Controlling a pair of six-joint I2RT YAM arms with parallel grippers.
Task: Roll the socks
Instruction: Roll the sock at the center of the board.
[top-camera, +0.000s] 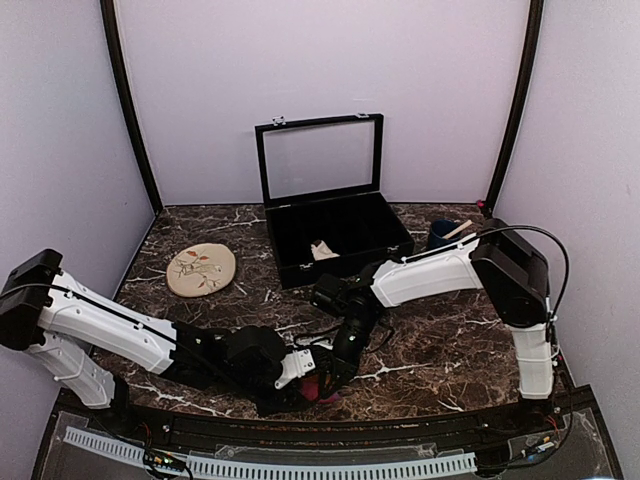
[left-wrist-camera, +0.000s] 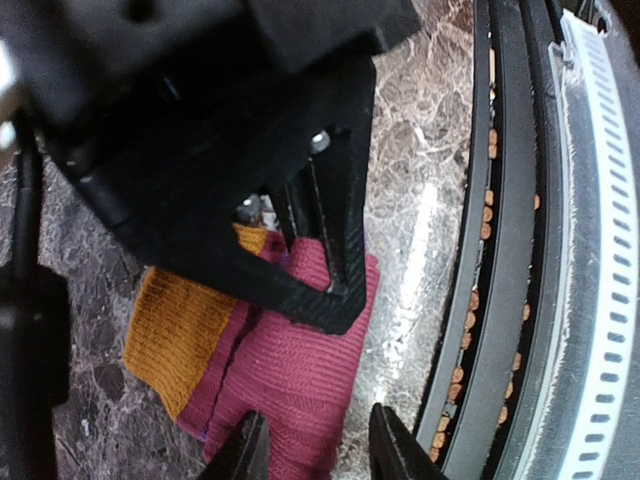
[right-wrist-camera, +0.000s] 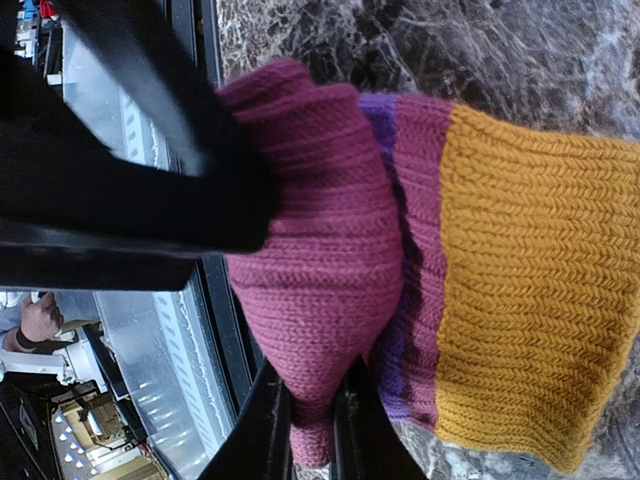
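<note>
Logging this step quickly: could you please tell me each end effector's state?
Left end effector: open.
Right end effector: shut on the magenta sock.

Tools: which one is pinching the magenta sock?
The right tool: its fingers close on a fold of the magenta sock, while the left tool holds its fingers apart over it.

Pale lilac walls (top-camera: 430, 90) stand left, right and far; black posts (top-camera: 129, 110) mark the far corners; the dark, white-veined marble counter (top-camera: 440, 340) glints at its near edge.
</note>
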